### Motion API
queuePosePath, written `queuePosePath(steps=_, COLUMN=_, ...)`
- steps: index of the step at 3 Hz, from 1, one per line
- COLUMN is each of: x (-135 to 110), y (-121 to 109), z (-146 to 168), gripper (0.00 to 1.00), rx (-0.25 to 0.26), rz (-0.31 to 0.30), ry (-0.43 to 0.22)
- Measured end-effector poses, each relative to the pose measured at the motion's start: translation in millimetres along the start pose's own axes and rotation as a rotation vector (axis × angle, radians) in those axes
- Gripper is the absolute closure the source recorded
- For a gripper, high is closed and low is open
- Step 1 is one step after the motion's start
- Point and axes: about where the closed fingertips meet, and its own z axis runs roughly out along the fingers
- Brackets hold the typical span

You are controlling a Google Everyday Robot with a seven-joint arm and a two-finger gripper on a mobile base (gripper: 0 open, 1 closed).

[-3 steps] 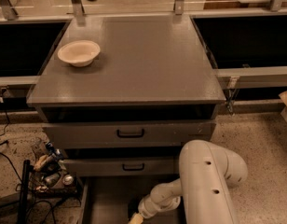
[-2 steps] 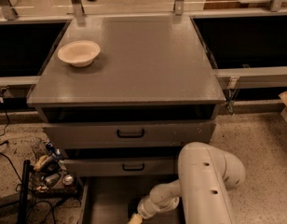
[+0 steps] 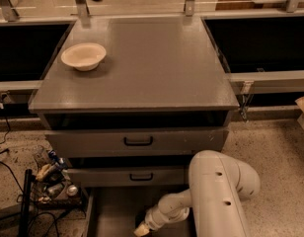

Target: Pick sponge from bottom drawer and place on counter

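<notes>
Hardly any change from a second ago: same reach, same depth, pincer parked low inside the open bottom drawer, right at the lower edge of the view. Reads as a pause at the grasp rather than a lift, so pick step likely in hand and nothing yet delivered. Cannot tell whether spread or pressed together (only a pale tip showing, and unclear if that yellowish bit belongs to the pincer or to the sponge). Sponge itself not plainly made out; presumably on the drawer floor at or under that tip, and not up on the grey surface, bearing only the cream bowl near its far left corner. Arm folded sharply: fat white upper link standing in front of the cabinet at right, elbow bent, slimmer forearm angling down and left into the drawer, below the two upper drawers with black handles. Left to do, by the look of it: secure, raise clear, carry up top.
</notes>
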Motion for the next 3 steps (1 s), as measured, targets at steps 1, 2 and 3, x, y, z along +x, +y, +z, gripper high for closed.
queuePosePath(steps=1, x=0.0, y=0.0, z=0.0, gripper=0.65, rx=0.000, rz=0.000, ry=0.000)
queuePosePath(steps=2, x=0.0, y=0.0, z=0.0, gripper=0.88, rx=0.000, rz=0.000, ry=0.000)
queuePosePath(steps=3, x=0.0, y=0.1, z=0.1, gripper=1.00, rx=0.000, rz=0.000, ry=0.000)
